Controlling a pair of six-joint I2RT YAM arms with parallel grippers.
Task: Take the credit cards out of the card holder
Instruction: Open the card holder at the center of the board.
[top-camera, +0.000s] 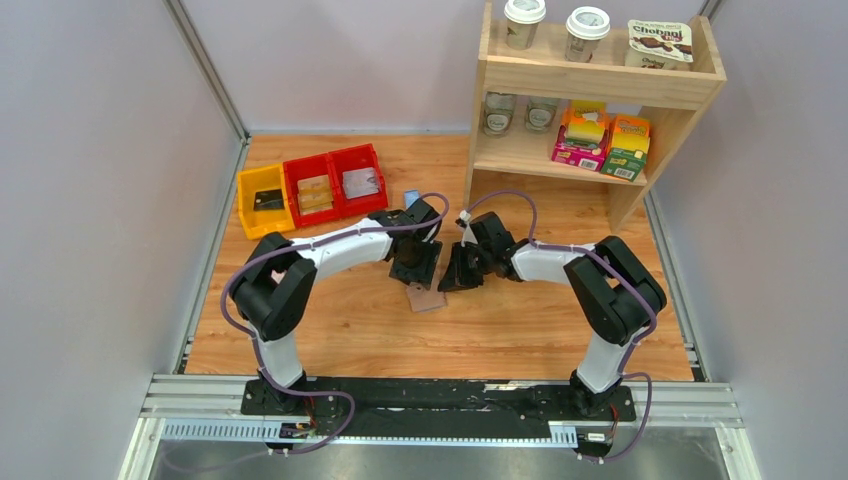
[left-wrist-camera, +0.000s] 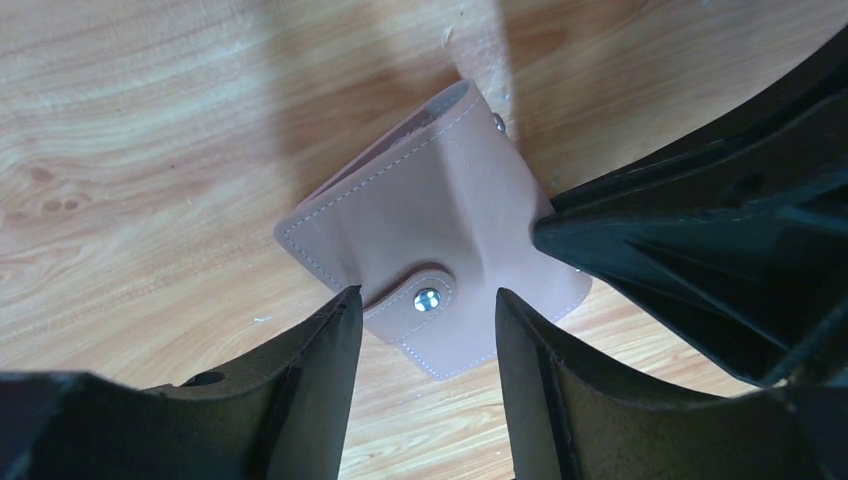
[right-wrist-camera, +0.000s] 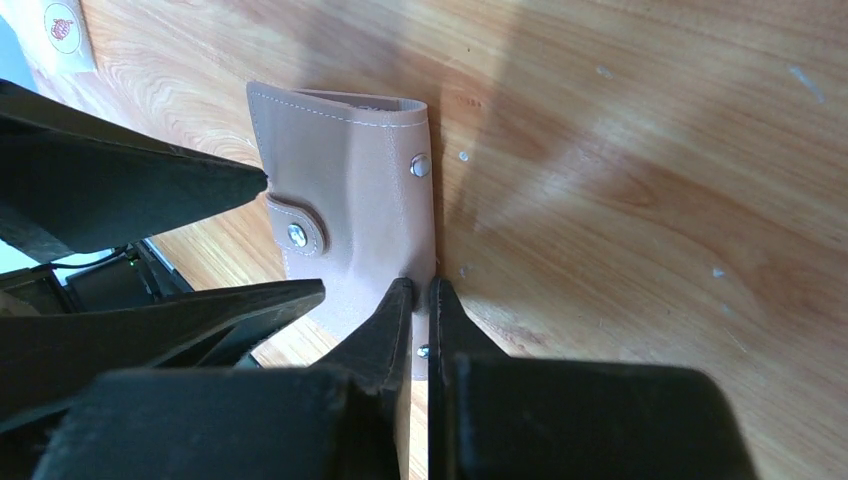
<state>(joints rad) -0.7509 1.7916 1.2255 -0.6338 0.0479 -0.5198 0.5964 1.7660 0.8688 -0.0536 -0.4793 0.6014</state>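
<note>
**Holder** (top-camera: 427, 298): tan bifold, folded shut with the outside up. It lies flat on the worktop (top-camera: 540, 330) near the middle, between the two wrists. The stitched edge shows all round.

**Snap tab** (left-wrist-camera: 420, 300): wraps over one edge of the holder and its metal stud is pressed down. Two more studs show along the opposite edge in the right wrist view.

**Left fingers** (left-wrist-camera: 345, 310): parted, one on each side of the snap tab, with their tips over the tab edge of the holder. They grip nothing. I cannot tell whether they touch the leather.

**Right fingers** (right-wrist-camera: 400, 310): closed together on the holder's edge, opposite the tab side, with the thin leather margin pinched between the tips. The holder rests on the wood.

**Yellow bin** (top-camera: 243, 205): at the far left of the worktop, with a dark flat item inside.

**Red bins** (top-camera: 333, 172): two, side by side to the right of the yellow one. One holds a tan item, the other a grey one.

**Shelf** (top-camera: 690, 110): wooden unit at the far right.
- Top: two lidded cups (top-camera: 523, 22) and a printed pack.
- Middle level: jars (top-camera: 498, 112) and bright cartons (top-camera: 608, 140).

**Packet** (right-wrist-camera: 65, 30): a pale corner on the wood beyond the holder, seen from the right wrist.
</note>
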